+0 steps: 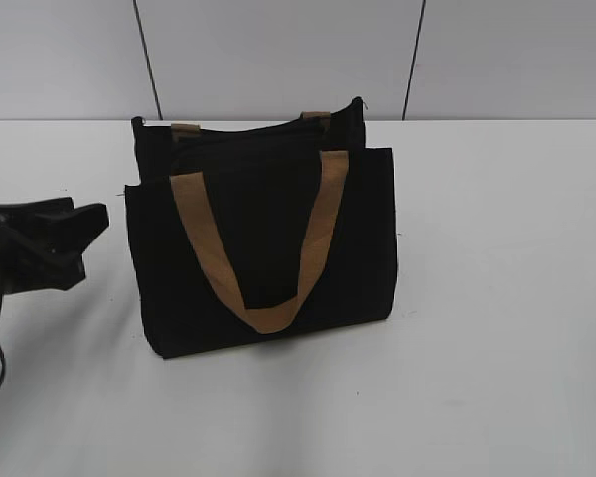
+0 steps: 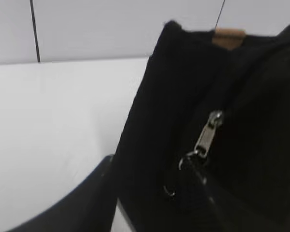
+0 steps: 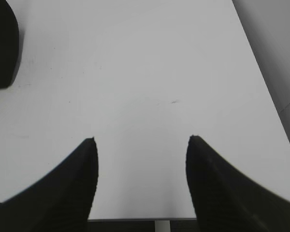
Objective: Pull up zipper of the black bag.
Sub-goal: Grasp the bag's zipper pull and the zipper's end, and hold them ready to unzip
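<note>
Left gripper: nearest the zipper; opening hard to tell, nothing visibly held.
Zipper pull: just above it, on black bag.
Right gripper: spread wide, empty, over bare desk.

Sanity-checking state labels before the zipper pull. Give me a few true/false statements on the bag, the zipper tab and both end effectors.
1. The black bag stands upright on the white table. True.
2. The right end effector is clamped on a tan strap. False: it is open over bare table, holding nothing.
3. A silver pull tab shows on the zipper in the left wrist view. True.
4. The front tan strap stands up above the bag. False: it hangs down over the front panel.
5. The left end effector is left of the bag in the exterior view. True.
</note>
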